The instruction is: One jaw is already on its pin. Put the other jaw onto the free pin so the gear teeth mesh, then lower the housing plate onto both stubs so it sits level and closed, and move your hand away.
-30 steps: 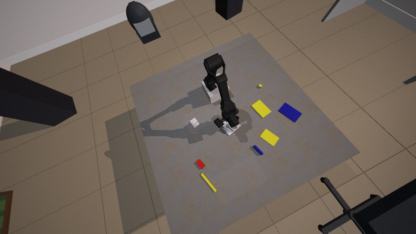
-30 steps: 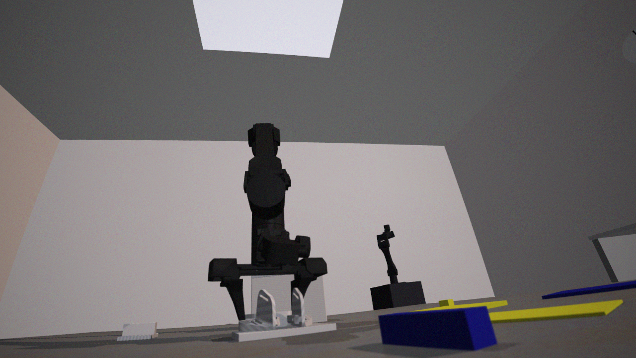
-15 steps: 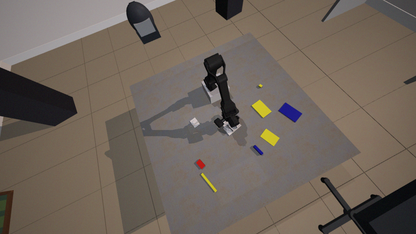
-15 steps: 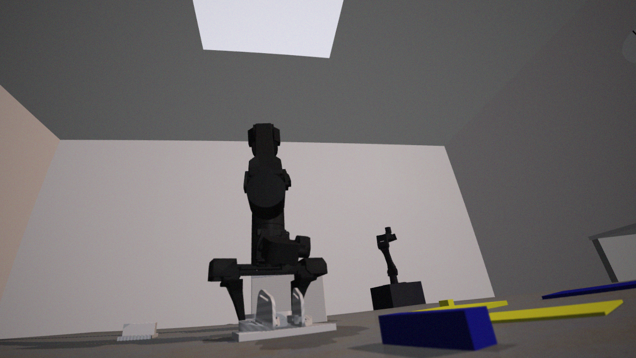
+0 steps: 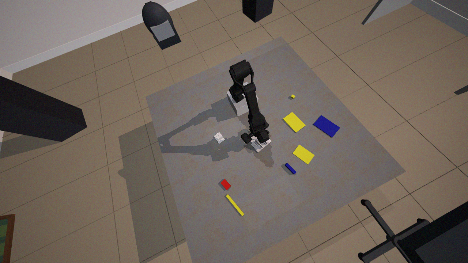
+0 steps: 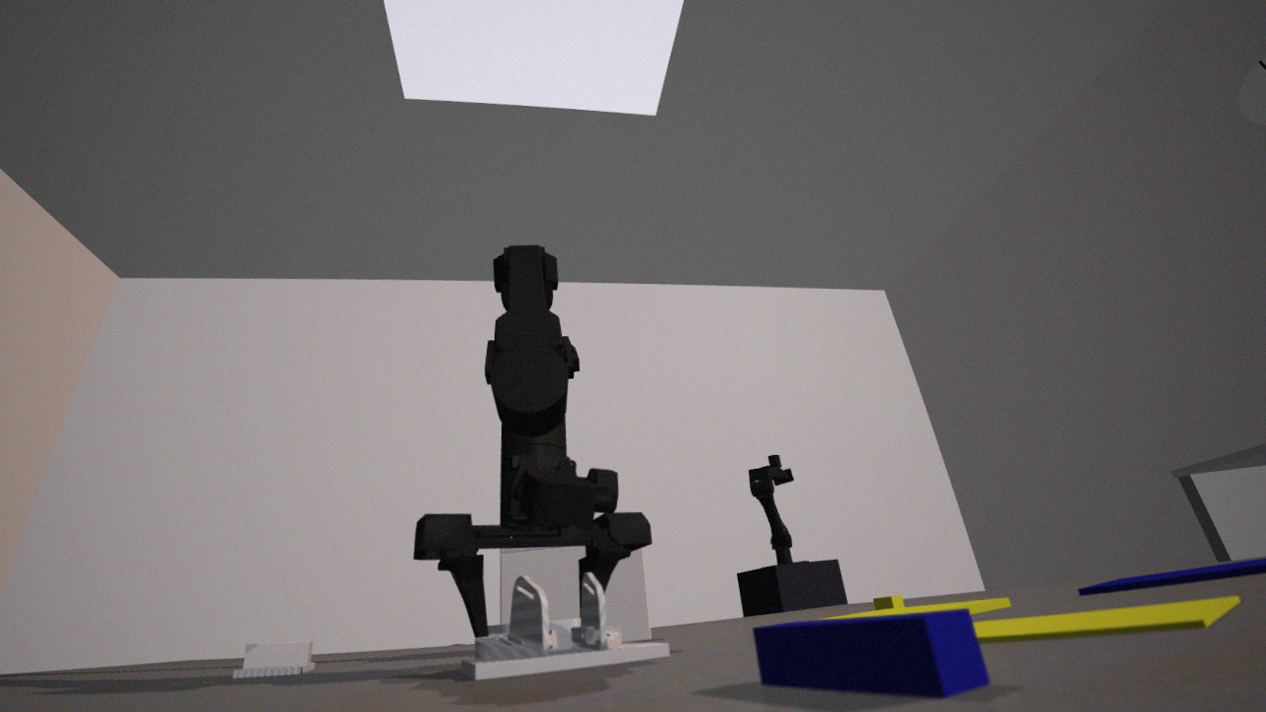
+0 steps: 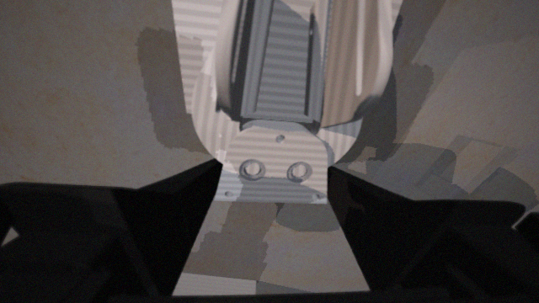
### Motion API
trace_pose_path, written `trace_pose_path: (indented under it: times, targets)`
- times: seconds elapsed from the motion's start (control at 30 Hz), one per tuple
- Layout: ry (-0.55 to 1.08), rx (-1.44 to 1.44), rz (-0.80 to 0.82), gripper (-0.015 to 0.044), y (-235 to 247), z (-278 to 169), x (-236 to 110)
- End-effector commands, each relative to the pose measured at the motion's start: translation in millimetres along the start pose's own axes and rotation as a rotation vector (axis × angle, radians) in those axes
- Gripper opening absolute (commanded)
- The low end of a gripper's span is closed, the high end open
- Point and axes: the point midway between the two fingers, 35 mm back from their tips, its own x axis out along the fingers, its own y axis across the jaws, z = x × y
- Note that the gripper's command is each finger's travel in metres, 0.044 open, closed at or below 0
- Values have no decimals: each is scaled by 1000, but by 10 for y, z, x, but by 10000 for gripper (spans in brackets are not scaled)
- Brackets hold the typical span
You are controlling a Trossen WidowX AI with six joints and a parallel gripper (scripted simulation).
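Note:
The white base [image 5: 257, 149] [image 6: 566, 664] [image 7: 189, 21] lies on the table top. Two pale jaws stand on it: the left jaw [image 6: 528, 615] [image 7: 224, 63] and the right jaw [image 6: 593, 610] [image 7: 349, 63], side by side with a gap between. The housing plate [image 7: 275, 149] lies across their near ends in the wrist view, with pale stub ends showing in its two round holes. My gripper [image 6: 534, 622] [image 7: 273, 165] is shut on the housing plate, one black finger at each side edge. The gear teeth and pins are hidden beneath the plate, and I cannot tell whether the plate is fully down.
A small white ridged block [image 5: 218, 137] [image 6: 277, 658] lies left of the base. Two yellow slabs [image 5: 294, 122] [image 5: 303, 154], a blue slab [image 5: 326, 126], a blue bar [image 5: 290, 168] [image 6: 850, 655] and a small yellow cube [image 5: 293, 96] lie to the right. A red block [image 5: 225, 184] and yellow bar [image 5: 234, 205] lie lower left.

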Motion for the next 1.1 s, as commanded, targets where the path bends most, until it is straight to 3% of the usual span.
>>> trace_pose_path:
  times: [0.0,0.4,0.53,1.07]
  targets:
    - [-1,-3,2,351,3,1,1]
    - [-1,-3,2,351,3,1,1]
    - [0,0,0,440,0,0,0]
    - [0,0,0,440,-3,12,-97]
